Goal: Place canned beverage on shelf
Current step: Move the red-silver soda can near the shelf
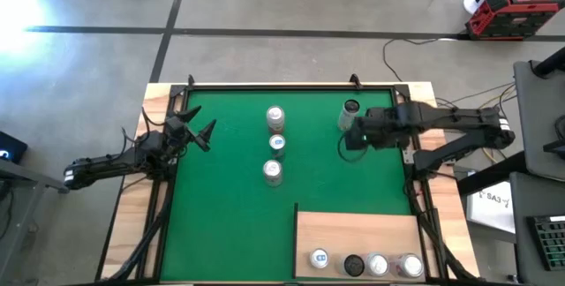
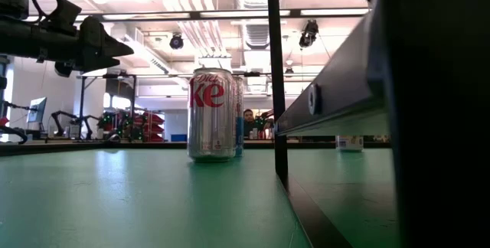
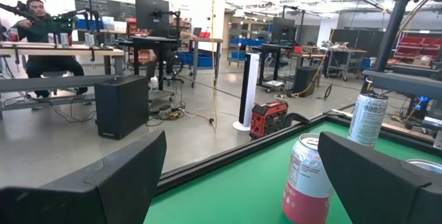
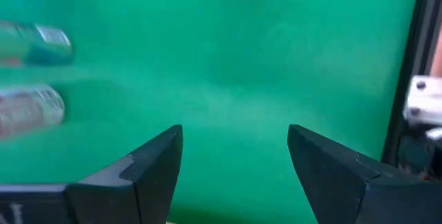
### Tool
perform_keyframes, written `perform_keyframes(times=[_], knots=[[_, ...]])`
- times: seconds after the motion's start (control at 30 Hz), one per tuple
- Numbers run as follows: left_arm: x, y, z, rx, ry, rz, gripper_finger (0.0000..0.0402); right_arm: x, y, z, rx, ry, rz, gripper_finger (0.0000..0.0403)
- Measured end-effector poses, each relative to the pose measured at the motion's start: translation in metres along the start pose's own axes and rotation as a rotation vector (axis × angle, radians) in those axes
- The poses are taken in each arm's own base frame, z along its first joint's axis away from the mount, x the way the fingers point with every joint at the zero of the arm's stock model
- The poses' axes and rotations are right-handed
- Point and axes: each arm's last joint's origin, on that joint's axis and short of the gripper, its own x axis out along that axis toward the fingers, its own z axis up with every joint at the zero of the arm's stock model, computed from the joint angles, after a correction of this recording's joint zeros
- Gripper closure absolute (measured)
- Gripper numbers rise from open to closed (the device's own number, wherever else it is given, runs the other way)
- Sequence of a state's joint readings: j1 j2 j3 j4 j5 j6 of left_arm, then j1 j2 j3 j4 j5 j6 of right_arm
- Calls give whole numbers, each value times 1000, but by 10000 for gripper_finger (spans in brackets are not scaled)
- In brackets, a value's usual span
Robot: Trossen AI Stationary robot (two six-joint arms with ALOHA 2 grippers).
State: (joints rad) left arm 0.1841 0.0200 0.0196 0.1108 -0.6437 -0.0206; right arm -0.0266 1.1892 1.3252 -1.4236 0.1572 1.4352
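Three cans stand in a column mid-mat: a far one (image 1: 274, 116), a middle one (image 1: 277, 143) and a near one (image 1: 272, 171). A further can (image 1: 350, 109) stands upright on the green mat toward the far right. My right gripper (image 1: 350, 140) hovers just on the near side of that can, pointing steeply down, open (image 4: 235, 162), with only bare mat between its fingers. The pale wooden shelf (image 1: 357, 229) lies at the near right and carries several cans (image 1: 378, 265) along its near edge. My left gripper (image 1: 201, 131) waits open at the mat's left edge.
A black frame (image 1: 291, 86) rims the green mat, with wooden strips (image 1: 137, 206) outside it. The left wrist view shows a pink can (image 3: 307, 179) and a tall can (image 3: 366, 117) ahead of the open fingers. A silver can (image 2: 212, 114) stands centred in the low view. A person (image 3: 41, 23) sits in the room beyond the table.
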Motion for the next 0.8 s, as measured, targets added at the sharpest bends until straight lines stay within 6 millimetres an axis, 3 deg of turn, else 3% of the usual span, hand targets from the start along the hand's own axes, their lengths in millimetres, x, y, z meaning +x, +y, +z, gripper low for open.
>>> perform_keyframes(times=[0.3, 0.5, 0.8], knots=[[0, 0, 0, 0, 0, 0, 38, -6, -9, 71, -18, -35, 101, 151], [0, 0, 0, 0, 0, 0, 38, 7, -24, 109, 37, 82, 128, 151], [0, 0, 0, 0, 0, 0, 38, 34, -8, 128, 63, 237, -6, 133]])
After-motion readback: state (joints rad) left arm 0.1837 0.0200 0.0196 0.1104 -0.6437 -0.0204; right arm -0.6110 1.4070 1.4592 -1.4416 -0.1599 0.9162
